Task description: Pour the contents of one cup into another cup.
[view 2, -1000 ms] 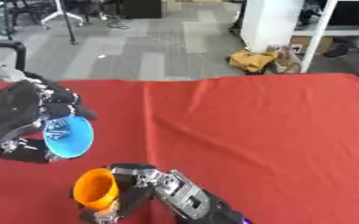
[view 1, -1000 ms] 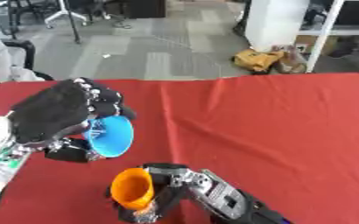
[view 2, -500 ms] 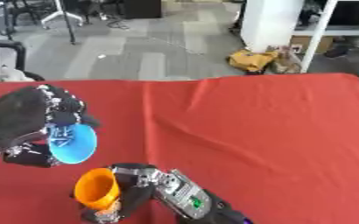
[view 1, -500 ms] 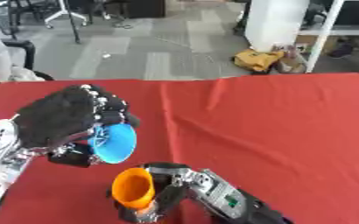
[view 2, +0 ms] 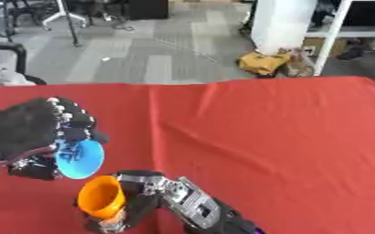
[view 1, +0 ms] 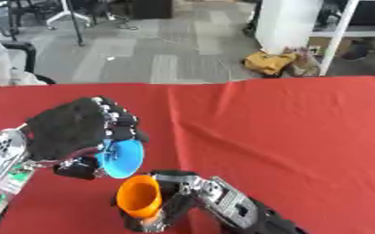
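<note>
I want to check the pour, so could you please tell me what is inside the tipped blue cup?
The blue cup, in the left hand, shows a cluster of small dark pieces inside; what they are is unclear.

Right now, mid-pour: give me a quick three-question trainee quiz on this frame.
1. True or false: the blue cup is tipped on its side, mouth toward the orange cup.
2. Which hand holds the orange cup? A) left hand B) right hand C) neither
3. Fill in: both cups are held over a ___ tablecloth.

Key:
1. True; the left hand holds it tilted, just above and beside the orange cup.
2. B; the right hand curls round it.
3. Red.
</note>
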Available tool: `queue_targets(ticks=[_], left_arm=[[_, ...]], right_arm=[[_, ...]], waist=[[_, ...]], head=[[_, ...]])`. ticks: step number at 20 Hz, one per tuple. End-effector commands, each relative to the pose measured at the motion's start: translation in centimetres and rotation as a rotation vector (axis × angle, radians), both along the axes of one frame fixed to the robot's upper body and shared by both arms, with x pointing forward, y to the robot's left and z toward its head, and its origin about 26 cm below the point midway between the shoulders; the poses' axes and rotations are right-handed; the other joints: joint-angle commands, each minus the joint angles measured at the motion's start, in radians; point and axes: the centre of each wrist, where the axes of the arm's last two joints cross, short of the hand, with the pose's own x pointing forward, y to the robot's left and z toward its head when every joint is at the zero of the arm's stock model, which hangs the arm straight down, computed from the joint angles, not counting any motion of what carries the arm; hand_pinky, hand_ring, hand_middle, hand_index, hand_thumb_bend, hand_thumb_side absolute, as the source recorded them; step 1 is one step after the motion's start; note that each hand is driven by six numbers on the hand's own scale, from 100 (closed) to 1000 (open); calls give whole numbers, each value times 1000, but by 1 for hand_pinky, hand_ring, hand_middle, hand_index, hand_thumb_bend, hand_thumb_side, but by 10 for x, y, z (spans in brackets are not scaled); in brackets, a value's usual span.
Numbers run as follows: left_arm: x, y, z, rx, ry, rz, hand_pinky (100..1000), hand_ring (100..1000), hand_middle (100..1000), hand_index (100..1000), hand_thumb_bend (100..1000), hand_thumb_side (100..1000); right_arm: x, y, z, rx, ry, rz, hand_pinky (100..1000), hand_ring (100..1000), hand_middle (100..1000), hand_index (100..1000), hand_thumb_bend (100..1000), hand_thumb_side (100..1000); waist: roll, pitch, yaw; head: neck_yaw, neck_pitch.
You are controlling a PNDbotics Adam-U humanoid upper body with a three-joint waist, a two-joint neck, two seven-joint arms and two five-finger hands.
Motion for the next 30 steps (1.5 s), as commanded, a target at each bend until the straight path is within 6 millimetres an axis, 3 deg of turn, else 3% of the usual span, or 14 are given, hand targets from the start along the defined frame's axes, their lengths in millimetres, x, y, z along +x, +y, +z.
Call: queue_targets(ticks=[1, 30], left_arm=[[-3, 2, 15, 31, -63, 5, 390, 366, 401, 722, 595, 100], [-15, -6, 23, 147, -170, 7, 396, 361, 391, 724, 596, 100]], right_arm=[[3, -3, 9, 6, -24, -4, 682, 516, 556, 752, 226, 100], [4, -5, 7, 4, -21, -5, 681, 517, 557, 752, 228, 100]], waist=[[7, -21, 0], [8, -23, 0]], head=[[-1, -4], [-4, 0]])
